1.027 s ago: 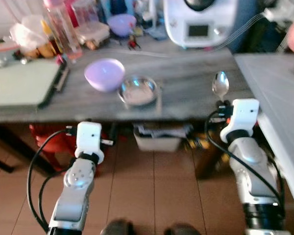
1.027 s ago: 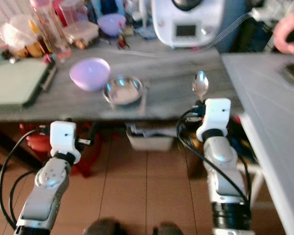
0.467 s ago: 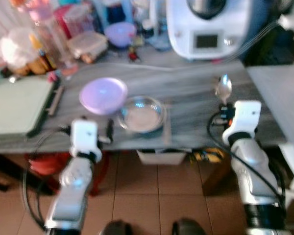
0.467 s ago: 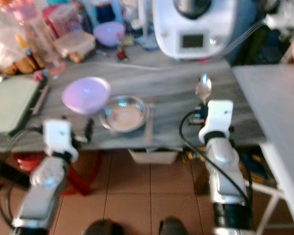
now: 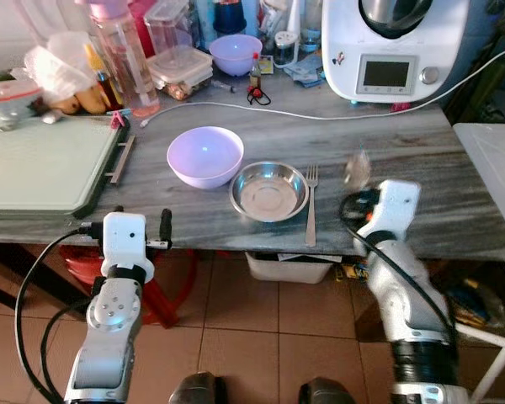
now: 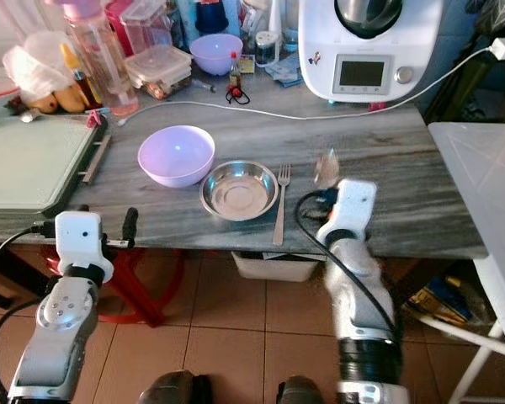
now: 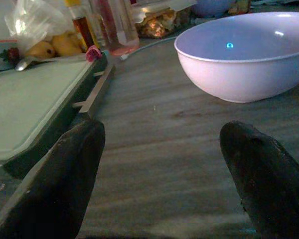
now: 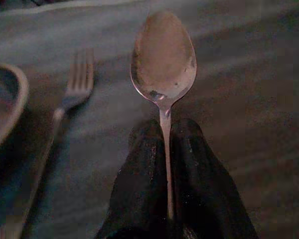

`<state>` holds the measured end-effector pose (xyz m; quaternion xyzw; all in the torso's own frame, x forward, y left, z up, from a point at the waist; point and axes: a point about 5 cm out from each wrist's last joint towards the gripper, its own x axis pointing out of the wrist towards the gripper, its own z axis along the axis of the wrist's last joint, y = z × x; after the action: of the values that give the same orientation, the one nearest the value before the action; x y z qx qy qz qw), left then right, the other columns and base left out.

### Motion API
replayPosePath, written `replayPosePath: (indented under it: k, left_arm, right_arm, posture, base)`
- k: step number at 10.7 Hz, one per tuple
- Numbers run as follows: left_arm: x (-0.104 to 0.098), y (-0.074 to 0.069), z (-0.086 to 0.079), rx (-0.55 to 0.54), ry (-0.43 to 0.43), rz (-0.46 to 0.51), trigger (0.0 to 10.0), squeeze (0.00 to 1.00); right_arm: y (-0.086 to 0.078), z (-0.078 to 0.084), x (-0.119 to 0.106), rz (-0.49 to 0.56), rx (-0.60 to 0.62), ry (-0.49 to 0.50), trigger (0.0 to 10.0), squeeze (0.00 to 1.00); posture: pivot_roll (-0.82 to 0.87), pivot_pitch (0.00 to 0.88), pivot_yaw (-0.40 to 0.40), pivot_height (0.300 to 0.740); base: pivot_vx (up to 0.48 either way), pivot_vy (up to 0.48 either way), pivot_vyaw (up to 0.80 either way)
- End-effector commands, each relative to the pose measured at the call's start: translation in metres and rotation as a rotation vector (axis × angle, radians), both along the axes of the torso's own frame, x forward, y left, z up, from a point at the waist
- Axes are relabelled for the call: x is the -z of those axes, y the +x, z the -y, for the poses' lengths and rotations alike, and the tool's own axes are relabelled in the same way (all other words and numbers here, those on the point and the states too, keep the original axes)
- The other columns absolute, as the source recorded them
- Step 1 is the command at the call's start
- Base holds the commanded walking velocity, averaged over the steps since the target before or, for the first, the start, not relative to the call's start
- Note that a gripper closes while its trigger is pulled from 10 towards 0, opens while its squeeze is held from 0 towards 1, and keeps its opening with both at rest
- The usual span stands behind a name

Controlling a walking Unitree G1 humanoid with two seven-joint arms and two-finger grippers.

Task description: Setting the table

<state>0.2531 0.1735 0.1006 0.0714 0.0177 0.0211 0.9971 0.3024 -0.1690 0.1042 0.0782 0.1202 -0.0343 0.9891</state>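
Grey wood-grain worktop (image 5: 421, 181) across the scene, front edge nearest the robot, cluttered along the far side. White kitchen appliance (image 5: 396, 46) at the far right of the worktop, display panel facing forward, white cable (image 5: 261, 109) running in front of it. Pale green tray (image 5: 38, 164) on the left portion of the worktop. Clear bottle with pink cap (image 5: 122, 55) and lidded food container (image 5: 178, 66) behind the tray's right end; small lilac bowl (image 5: 236, 52) farther back.

Large lilac bowl (image 5: 205, 156) near mid-worktop, upright. Steel dish (image 5: 268, 191) just beside it on the right, apparently touching at the rims. Fork (image 5: 311, 206) flat on the worktop just right of the steel dish, tines pointing away from the robot.

Right claw (image 8: 165, 144) above the worktop's front portion, right of the fork, fingers closed narrowly on the handle of the spoon (image 8: 163, 57). Spoon bowl projecting beyond the fingertips, raised above the worktop, blurred in the head views (image 5: 357, 171); no contact with the surface discernible. Fork and dish rim visible to one side in the right wrist view.

Left claw (image 7: 159, 169) at the worktop's front edge, short of the large lilac bowl, fingers (image 7: 65, 174) spread wide, holding nothing.
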Motion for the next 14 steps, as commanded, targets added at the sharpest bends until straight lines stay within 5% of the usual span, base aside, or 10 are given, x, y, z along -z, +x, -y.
replayPosePath:
  k: [1,13,14]
  left_arm:
    - [-0.003,-0.001,0.002,0.016,0.005,0.003,10.0,0.0]
    - [0.002,-0.005,0.012,0.056,-0.014,-0.031,10.0,0.0]
    - [0.002,-0.005,0.011,0.053,-0.014,-0.033,10.0,0.0]
  right_arm:
    - [0.003,-0.002,-0.002,-0.016,0.014,0.02,10.0,0.0]
    - [0.015,-0.048,-0.004,-0.088,-0.087,0.104,10.0,0.0]
    - [0.015,-0.05,-0.004,-0.086,-0.103,0.118,10.0,0.58]
  posture:
    - [-0.04,0.121,0.065,0.74]
    - [-0.03,0.136,0.059,0.74]
    - [-0.03,0.136,0.058,0.74]
  base:
    - [0.0,0.0,0.0]
    - [0.0,0.0,0.0]
    - [0.0,0.0,0.0]
